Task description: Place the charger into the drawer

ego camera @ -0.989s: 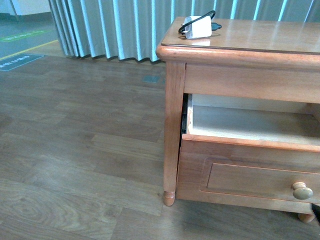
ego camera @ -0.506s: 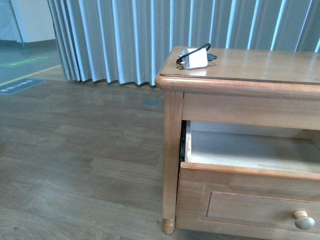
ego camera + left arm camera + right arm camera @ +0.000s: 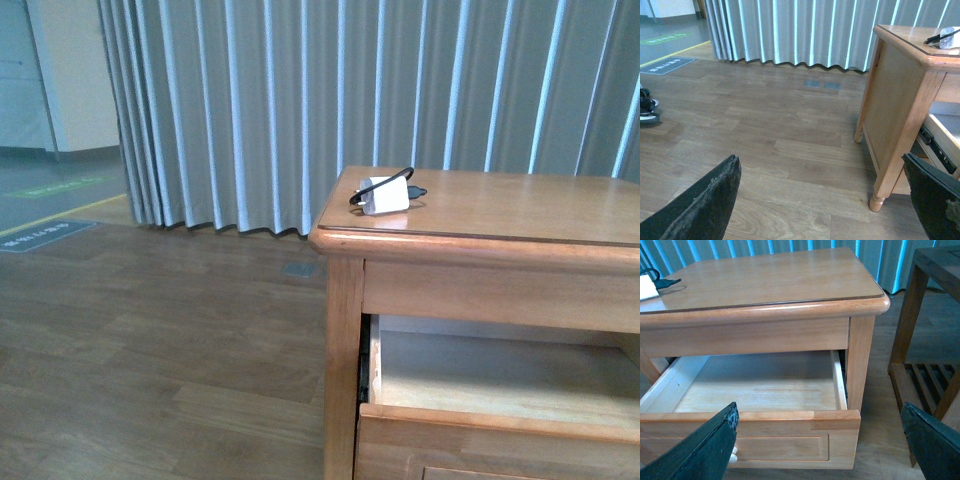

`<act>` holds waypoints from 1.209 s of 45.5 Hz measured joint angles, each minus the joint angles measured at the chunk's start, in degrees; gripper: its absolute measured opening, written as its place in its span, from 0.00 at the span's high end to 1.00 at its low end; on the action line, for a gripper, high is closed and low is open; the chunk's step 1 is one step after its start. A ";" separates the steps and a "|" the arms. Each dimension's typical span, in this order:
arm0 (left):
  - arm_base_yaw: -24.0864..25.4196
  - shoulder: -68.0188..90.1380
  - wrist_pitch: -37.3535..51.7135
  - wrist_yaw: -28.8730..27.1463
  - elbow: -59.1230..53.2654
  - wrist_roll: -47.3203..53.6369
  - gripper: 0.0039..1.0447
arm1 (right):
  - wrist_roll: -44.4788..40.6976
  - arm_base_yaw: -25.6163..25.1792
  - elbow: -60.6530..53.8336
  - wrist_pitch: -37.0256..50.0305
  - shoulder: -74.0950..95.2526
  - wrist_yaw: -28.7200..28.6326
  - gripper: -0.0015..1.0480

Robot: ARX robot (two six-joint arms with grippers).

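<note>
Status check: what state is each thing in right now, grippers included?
charger: lying on the cabinet top, cable looped, ungripped.
drawer: pulled open, nothing seen inside.
left gripper: open, holding nothing.
right gripper: open, holding nothing.

Left fingers [image 3: 710,205] spread wide above wood floor [image 3: 765,135]. Cabinet [image 3: 895,95] near; drawer [image 3: 945,132] pulled out; charger [image 3: 950,38] on top.

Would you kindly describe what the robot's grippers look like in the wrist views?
Only the jaws show. The left gripper has two black, wedge-shaped jaws with dusty, scuffed grey edges; the right gripper looks alike. No cables, markings or arm links are visible.
</note>
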 joint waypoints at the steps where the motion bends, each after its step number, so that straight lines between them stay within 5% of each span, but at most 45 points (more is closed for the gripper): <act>1: 0.00 0.00 0.00 0.02 0.00 0.00 0.06 | 0.07 0.00 0.00 -0.02 0.02 0.00 0.08; 13: 0.00 0.00 0.00 0.00 0.00 0.00 0.06 | 0.48 0.04 -0.26 1.20 0.13 -0.31 0.10; 18: 0.00 0.00 0.00 0.02 0.00 0.00 0.06 | 0.61 3.80 -3.65 8.26 -3.61 3.56 0.28; 34: 0.00 0.00 0.00 0.02 0.00 0.00 0.06 | 0.42 22.01 -9.49 -0.96 -19.69 20.74 0.94; 55: 0.00 0.00 0.00 0.02 0.00 0.00 0.06 | 0.55 23.17 -9.68 -1.22 -20.46 21.29 0.23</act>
